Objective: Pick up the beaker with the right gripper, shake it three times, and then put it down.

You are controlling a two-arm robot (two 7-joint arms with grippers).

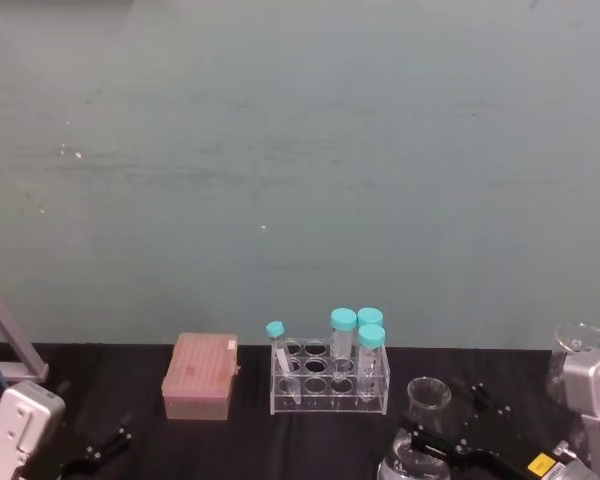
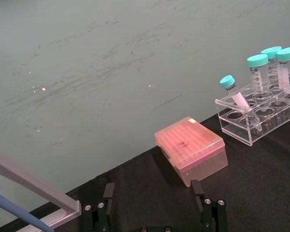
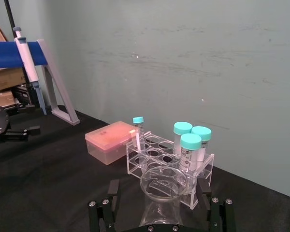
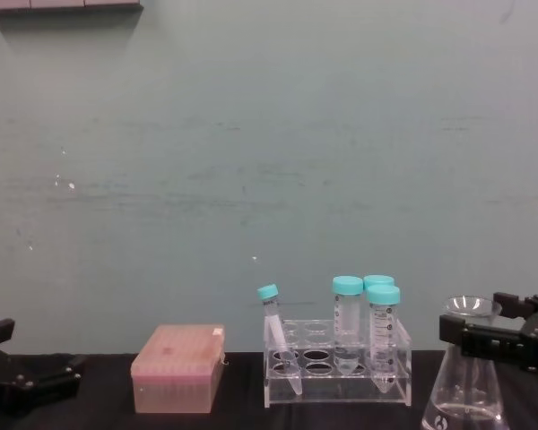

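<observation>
At the right front of the counter [image 1: 110, 376], the beaker [image 4: 467, 387] stands just right of the rack [image 1: 329, 388] of capped tubes, and nearer the robot than the rack. Its base appears to rest on the counter, but the chest view cuts off the lowest edge, so contact is not confirmed.

The right pincer [image 3: 158, 187] is at the beaker's neck, just below the flared rim, with one finger on either side. The right wrist view shows a gap between each finger and the glass. The jaws are wide apart and nothing is gripped.

The left pincer [image 2: 153, 186] is parked low at the left front of the counter, with the pink box [image 1: 200, 376] ahead of it. Its jaws are apart and hold nothing.

Progress, as judged: the approach to the beaker is complete, but the grasp is not made. Outstanding steps are closing on the neck, lifting, three shakes and setting down.

Risk noted: the neck is smooth, tapered glass and the rack sits close beside it. An off-centre closure could tip the beaker or knock it against the rack. Whether the beaker holds anything cannot be made out.
</observation>
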